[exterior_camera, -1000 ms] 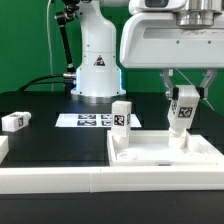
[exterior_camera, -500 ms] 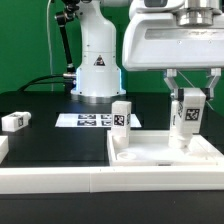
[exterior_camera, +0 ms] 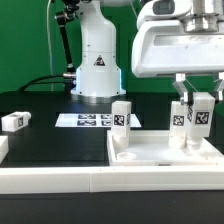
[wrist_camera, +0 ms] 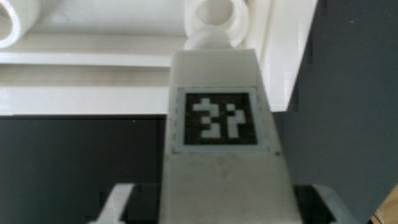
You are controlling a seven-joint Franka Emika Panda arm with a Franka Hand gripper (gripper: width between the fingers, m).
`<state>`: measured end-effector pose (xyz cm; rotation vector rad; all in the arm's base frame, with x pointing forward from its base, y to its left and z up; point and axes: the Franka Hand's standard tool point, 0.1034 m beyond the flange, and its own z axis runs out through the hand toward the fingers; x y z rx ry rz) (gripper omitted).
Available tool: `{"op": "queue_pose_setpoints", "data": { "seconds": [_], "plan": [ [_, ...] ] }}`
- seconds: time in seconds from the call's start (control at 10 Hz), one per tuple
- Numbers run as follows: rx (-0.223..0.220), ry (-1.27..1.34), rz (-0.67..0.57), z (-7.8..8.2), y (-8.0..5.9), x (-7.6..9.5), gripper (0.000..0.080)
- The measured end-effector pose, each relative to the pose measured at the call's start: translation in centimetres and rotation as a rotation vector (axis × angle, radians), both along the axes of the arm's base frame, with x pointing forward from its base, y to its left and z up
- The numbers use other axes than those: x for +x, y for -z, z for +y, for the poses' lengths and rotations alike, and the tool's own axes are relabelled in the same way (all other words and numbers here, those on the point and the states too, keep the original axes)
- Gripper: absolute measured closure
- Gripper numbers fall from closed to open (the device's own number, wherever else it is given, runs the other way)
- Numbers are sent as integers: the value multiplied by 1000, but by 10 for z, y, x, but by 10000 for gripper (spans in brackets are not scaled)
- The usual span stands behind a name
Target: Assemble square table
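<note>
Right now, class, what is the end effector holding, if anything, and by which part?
A white tagged table leg, pinched by its upper end in the end effector.

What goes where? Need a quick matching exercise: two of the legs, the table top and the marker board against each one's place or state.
Things:
1. far-left leg
2. far-right leg
3. marker board
4. table top

Places or states:
A. flat in front of the arm's base
B. loose on the black table, apart from the top
C. carries a standing leg at the corner on the exterior view's left
D. gripped upright in the tool

Pairs: 1-B, 2-D, 3-A, 4-C
</note>
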<state>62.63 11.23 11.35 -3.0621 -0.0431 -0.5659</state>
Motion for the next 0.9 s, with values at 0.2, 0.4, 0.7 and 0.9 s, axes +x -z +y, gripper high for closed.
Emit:
{"op": "queue_pose_setpoints", "data": {
  "seconds": [0.2,0.4,0.7,0.9],
  "plan": [
    [-3,-6,9,3,6,-3,509],
    [-4,-8,12,4,8,-4,509],
    [-6,-9,15,4,12,-2,509],
    [-8,-12,20,6,16,-3,509]
  ]
}}
